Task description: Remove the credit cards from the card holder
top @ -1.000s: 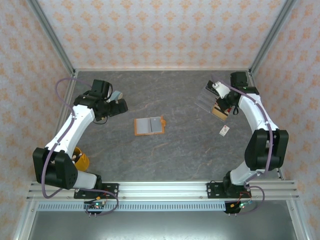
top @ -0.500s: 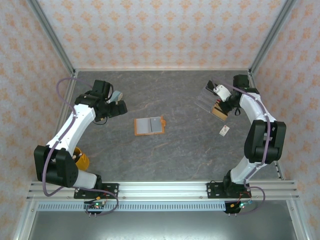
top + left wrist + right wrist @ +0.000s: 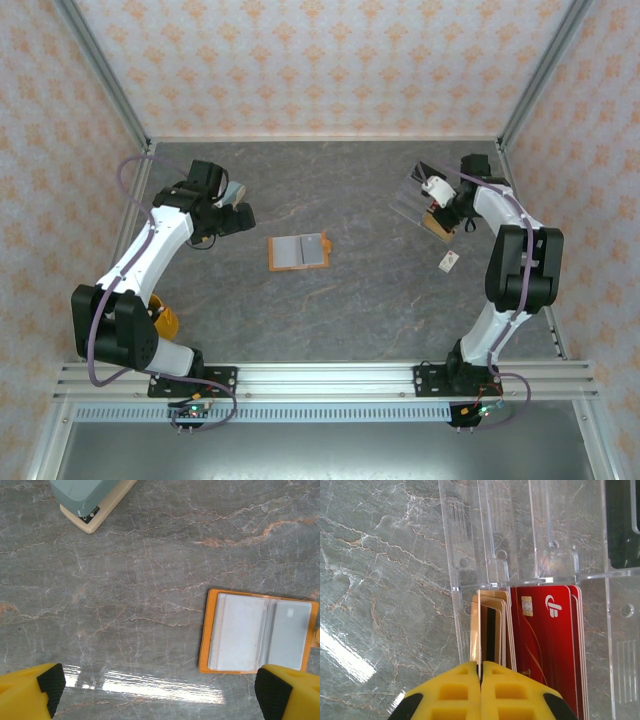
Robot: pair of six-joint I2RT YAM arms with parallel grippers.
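The orange card holder (image 3: 298, 250) lies open mid-table, its greyish pockets (image 3: 257, 632) facing up. My left gripper (image 3: 235, 215) hovers to its left, wide open, with bare table between the fingers (image 3: 161, 687). My right gripper (image 3: 440, 190) is at the clear tray, shut (image 3: 481, 666) on the edge of a thin credit card (image 3: 479, 625) seen edge-on. That card stands beside several cream-backed cards (image 3: 500, 625) and red-faced credit cards (image 3: 545, 640) stacked in the tray.
The clear plastic tray (image 3: 490, 530) sits at the back right with a black block (image 3: 622, 525) in it. A small card (image 3: 449, 262) lies loose below the tray. A pale-blue stapler (image 3: 87, 497) sits far left, a yellow object (image 3: 163, 320) by the left base.
The right arm's elbow has swung inward and its gripper has moved lower over the tray. The left arm has barely moved.
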